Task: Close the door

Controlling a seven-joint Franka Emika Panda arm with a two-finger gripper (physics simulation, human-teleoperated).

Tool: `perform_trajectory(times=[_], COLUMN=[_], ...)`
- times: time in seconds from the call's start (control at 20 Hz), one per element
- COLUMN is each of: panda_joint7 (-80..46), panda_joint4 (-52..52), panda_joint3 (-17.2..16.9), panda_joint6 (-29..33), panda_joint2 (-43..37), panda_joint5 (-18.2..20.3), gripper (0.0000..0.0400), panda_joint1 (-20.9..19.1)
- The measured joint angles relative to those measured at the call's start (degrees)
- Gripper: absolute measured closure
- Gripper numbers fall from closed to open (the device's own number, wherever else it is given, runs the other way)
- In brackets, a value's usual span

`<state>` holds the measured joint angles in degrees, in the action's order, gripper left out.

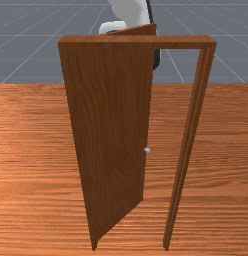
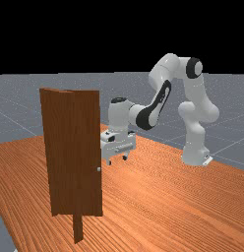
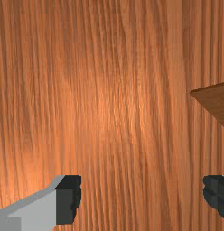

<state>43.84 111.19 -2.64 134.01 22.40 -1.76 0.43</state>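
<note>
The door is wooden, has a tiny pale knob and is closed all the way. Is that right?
Not quite: the door is open. The front view shows a gap between its free edge and the post at that view's right. It is wooden, with a tiny pale knob.

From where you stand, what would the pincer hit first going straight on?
The tabletop, most likely: the pincer points down at it, and the door seems off to one side.

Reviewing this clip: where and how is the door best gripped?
Probably at its free upright edge, near the knob, with the open tool straddling the panel. Come from the arm's side: the door is swung that way, leaving this edge well away from the frame.
</note>
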Motion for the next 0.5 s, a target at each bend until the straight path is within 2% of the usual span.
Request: perform_trajectory(times=[0.05, 0.1, 0.15, 0.25, 0.3, 0.35, 0.4, 0.5], panda_joint7=[-0.74, -1.48, -2.47, -4.47, 14.18, 17.43, 9.68, 12.19], panda_joint4=[0.03, 0.04, 0.03, -0.11, 0.89, 1.39, 1.28, 1.38], panda_joint3=[0.04, 0.18, 0.36, 0.83, 4.12, 4.70, 3.31, 3.20], panda_joint6=[-0.02, -0.05, -0.10, -0.25, 0.91, 1.17, 0.90, 1.02], panda_joint2=[-0.02, -0.04, -0.04, 0.02, -0.49, -0.78, -0.78, -0.83], panda_joint5=[-0.10, -0.20, -0.32, -0.58, -1.61, -1.76, -1.44, -1.27], gripper=[0.0157, 0.0252, 0.0310, 0.0367, 0.0221, 0.0131, 0.0080, 0.0028], panda_joint1=[0.26, 0.71, 1.29, 2.65, 0.10, -0.31, 0.91, -0.07])
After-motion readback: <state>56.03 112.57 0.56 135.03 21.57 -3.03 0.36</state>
